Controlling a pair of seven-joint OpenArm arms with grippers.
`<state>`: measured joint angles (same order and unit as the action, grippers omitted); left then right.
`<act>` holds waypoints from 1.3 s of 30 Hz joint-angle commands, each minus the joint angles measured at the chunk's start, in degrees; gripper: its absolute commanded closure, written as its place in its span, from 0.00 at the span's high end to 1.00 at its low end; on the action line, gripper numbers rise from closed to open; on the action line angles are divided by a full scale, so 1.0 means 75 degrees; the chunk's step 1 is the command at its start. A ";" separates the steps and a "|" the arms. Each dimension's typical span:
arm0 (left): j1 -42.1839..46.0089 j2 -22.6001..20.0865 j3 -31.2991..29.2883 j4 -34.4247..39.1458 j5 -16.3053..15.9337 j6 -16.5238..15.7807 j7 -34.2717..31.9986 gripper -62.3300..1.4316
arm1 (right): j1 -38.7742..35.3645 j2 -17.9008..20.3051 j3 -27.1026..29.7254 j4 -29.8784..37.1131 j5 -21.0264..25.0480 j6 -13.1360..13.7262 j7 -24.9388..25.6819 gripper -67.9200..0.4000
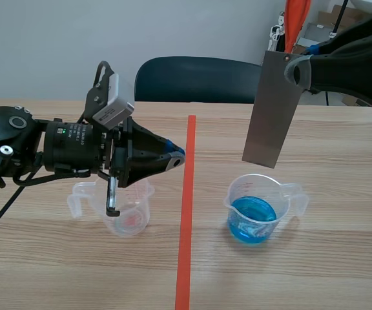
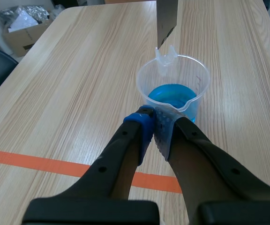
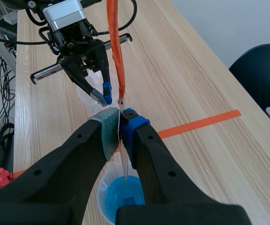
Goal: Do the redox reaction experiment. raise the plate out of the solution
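Item 1. Metal plate (image 1: 273, 110): grey, flat, hanging slightly tilted, its upper end clamped in the right pincer (image 1: 294, 68). The lower edge was clear of the liquid and above the beaker's rim.

Item 2. Clear beaker (image 1: 236, 194): stood on the worktop (image 1: 341, 258) right of the orange tape line (image 1: 186, 219) and held the blue solution (image 1: 252, 219).

Item 3. Left pincer (image 1: 176, 155): closed on nothing, pads pressed together. It hovered just left of the tape line, pointing toward the blue beaker.

Item 4. Second clear beaker (image 1: 131, 216): stood under the left arm, with a faint reddish tint at its bottom.

Item 5. Dark chair (image 1: 196, 77): beyond the worktop's far edge.
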<state>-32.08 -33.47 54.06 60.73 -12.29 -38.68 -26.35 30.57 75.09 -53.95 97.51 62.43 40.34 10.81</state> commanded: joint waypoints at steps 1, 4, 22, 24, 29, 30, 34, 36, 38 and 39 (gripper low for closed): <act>-0.0085 0.0061 -0.0009 0.0111 -0.0105 -0.0015 -0.0108 0.07 | 0.0114 0.0119 0.0108 0.0058 0.0137 0.0029 0.0114 0.01; -0.0085 0.0061 -0.0009 0.0111 -0.0105 -0.0015 -0.0108 0.07 | 0.0114 0.0119 0.0108 0.0058 0.0137 0.0029 0.0114 0.01; -0.0085 0.0061 -0.0009 0.0111 -0.0105 -0.0012 -0.0108 0.07 | 0.0114 0.0119 0.0108 0.0058 0.0134 0.0029 0.0114 0.01; -0.0085 0.0061 -0.0009 0.0111 -0.0105 -0.0012 -0.0108 0.07 | 0.0111 0.0119 0.0108 0.0058 0.0134 0.0029 0.0114 0.01; -0.0085 0.0061 -0.0009 0.0111 -0.0105 -0.0012 -0.0108 0.07 | 0.0111 0.0119 0.0108 0.0058 0.0134 0.0029 0.0090 0.01; -0.0085 0.0061 -0.0009 0.0111 -0.0105 -0.0012 -0.0108 0.07 | 0.0111 0.0119 0.0108 0.0058 0.0134 0.0029 0.0087 0.01; -0.0085 0.0061 -0.0009 0.0111 -0.0105 -0.0012 -0.0108 0.07 | 0.0111 0.0119 0.0108 0.0058 0.0131 0.0026 0.0055 0.01; -0.0085 0.0061 -0.0009 0.0111 -0.0105 -0.0012 -0.0108 0.07 | 0.0111 0.0119 0.0108 0.0055 0.0131 0.0026 0.0032 0.01; -0.0085 0.0061 -0.0009 0.0111 -0.0105 -0.0012 -0.0108 0.07 | 0.0111 0.0117 0.0108 0.0055 0.0134 0.0026 0.0000 0.01; -0.0085 0.0061 -0.0009 0.0111 -0.0105 -0.0012 -0.0108 0.07 | 0.0111 0.0117 0.0108 0.0055 0.0134 0.0026 -0.0009 0.01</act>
<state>-32.08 -33.47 54.06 60.73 -12.27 -38.68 -26.35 30.57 75.09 -53.95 97.51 62.43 40.34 10.15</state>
